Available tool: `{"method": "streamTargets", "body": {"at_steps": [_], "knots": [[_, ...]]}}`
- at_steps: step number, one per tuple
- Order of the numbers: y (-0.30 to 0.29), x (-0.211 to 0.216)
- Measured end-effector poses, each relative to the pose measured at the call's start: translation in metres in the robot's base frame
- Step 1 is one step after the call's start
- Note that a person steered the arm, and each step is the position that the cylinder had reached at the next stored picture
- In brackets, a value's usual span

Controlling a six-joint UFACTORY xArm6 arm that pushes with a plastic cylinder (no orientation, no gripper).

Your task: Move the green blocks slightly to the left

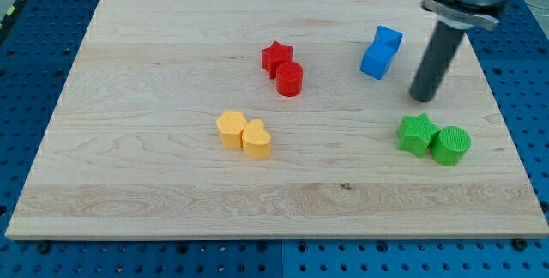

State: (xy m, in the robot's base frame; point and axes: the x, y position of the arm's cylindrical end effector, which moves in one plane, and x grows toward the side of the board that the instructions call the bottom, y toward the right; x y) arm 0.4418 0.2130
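A green star block (416, 134) and a green cylinder block (450, 145) sit touching each other at the view's lower right of the wooden board (154, 55). My tip (422, 98) is just above the green star in the view, a short gap away from it, and to the right of the blue blocks. The dark rod rises from the tip toward the view's top right.
Two blue blocks (381, 51) lie touching left of the rod. A red star (276, 56) and a red cylinder (290, 79) sit near the middle. A yellow hexagon block (231, 128) and a yellow heart block (256, 138) sit below them. The board's right edge is close to the green cylinder.
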Motion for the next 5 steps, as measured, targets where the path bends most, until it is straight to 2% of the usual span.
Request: {"method": "streamTargets", "body": {"at_steps": [1,2,3,5], "knots": [[0.037,0.028],[0.045,0.082],[0.038,0.091],[-0.003,0.081]]}}
